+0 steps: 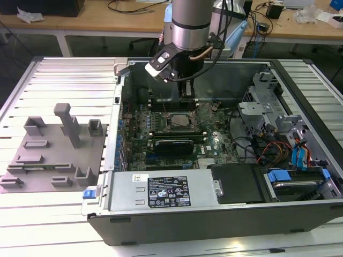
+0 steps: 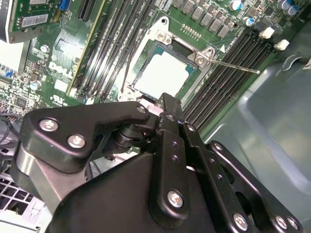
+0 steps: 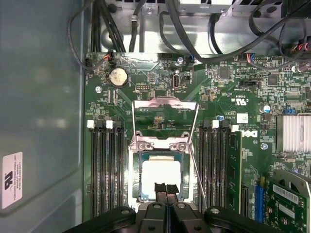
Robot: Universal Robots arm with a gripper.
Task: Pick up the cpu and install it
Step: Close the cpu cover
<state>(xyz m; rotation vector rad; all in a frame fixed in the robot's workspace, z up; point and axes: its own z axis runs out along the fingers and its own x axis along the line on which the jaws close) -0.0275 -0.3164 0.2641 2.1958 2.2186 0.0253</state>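
- Claw [image 3: 165, 188] narrow: pads [image 3: 159, 187] meet with nothing between them, tips poised over the socket's [image 3: 134, 170] near edge.
- cpu [image 3: 160, 174] lies flat inside the socket, pale top up, square to the frame. It looks seated, so carrying appears done.
- Whether the tips touch the cpu, cannot tell.
- Shut tips suit pressing or checking the seat rather than carrying, I judge.
- Plate [image 3: 164, 101] is swung open on the socket's side away from the claw, leaving the cpu in the well uncovered.
- Lever [image 3: 197, 177] stands free beside the socket, unlatched; nothing clamps the cpu yet.
- Tray [image 1: 59, 150] sits well apart from the socket, outside the case [image 1: 214, 225].
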